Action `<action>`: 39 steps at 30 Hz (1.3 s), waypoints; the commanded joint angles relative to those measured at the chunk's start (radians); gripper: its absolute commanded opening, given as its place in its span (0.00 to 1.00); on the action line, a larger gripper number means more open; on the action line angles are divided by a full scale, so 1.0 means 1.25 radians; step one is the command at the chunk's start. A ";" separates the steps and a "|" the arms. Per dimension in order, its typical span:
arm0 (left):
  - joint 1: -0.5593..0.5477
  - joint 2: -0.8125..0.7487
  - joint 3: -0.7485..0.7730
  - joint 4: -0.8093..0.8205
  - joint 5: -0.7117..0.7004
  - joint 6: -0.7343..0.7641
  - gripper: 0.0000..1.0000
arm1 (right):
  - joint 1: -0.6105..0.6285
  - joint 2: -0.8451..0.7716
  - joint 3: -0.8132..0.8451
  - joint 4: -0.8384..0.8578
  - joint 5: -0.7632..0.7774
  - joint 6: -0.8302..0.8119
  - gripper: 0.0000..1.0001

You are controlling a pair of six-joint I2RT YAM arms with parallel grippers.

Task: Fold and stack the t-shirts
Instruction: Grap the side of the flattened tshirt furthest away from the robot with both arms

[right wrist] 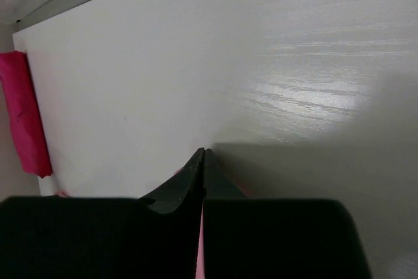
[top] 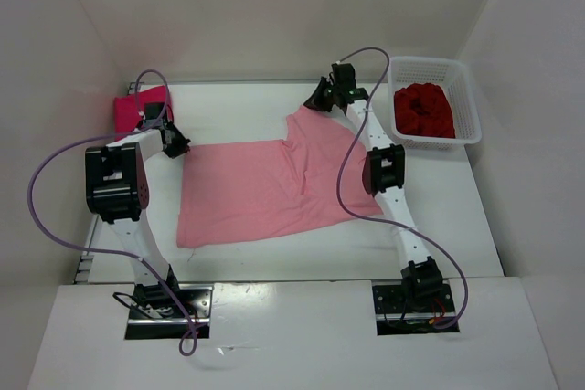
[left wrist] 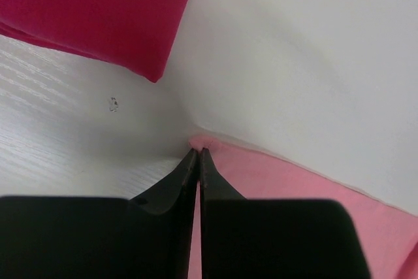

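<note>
Now L+R jaws on pink tee [top: 256, 198]

The salmon-pink t-shirt [top: 256, 194] is plain. Left of it is a magenta t-shirt [top: 137, 111]; right, a crimson t-shirt [top: 423, 109] in a white basket [top: 468, 102].

And the salmon pink shirt [top: 265, 194] lies spread on the counter [top: 238, 102], left claw [top: 175, 143] at its far-left corner, right claw [top: 322, 98] at its far-right corner.
</note>
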 commanded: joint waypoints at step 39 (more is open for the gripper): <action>0.001 -0.072 -0.012 0.013 0.026 -0.012 0.00 | -0.015 0.026 0.015 0.005 -0.093 0.003 0.63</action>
